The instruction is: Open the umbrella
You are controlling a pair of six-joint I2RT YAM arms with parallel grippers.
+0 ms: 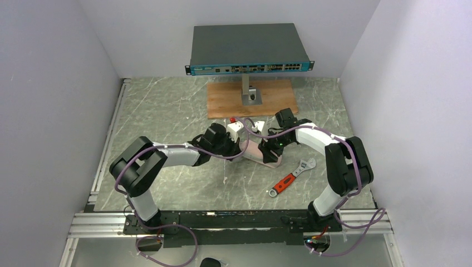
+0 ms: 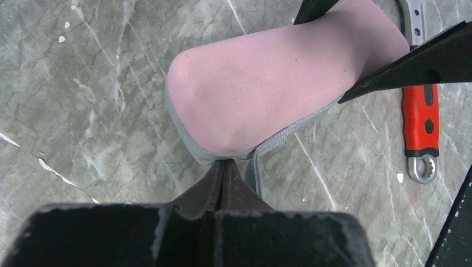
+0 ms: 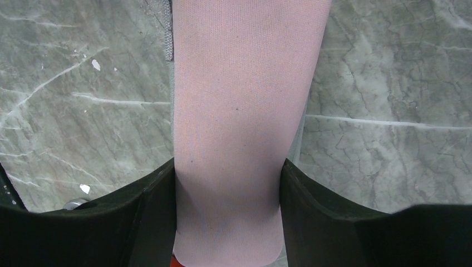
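The umbrella [image 1: 256, 151] is collapsed, a short pinkish roll with a grey hem, lying on the marble table between my two grippers. In the left wrist view its rounded end [image 2: 267, 89] fills the middle. My left gripper [image 2: 225, 164] is shut, with its tips pinching the grey hem at that end. In the top view the left gripper [image 1: 244, 149] is at the roll's left side. My right gripper [image 3: 228, 186] is shut on the roll [image 3: 245, 111], one finger [image 3: 153, 192] on each side. In the top view it [image 1: 269, 150] is at the roll's right side. The handle is hidden.
A red-handled wrench [image 1: 290, 178] lies just right of the umbrella, also in the left wrist view [image 2: 421, 122]. A network switch [image 1: 247, 49] on a post stands on a wooden board [image 1: 222, 100] at the back. White walls close in the left and right sides.
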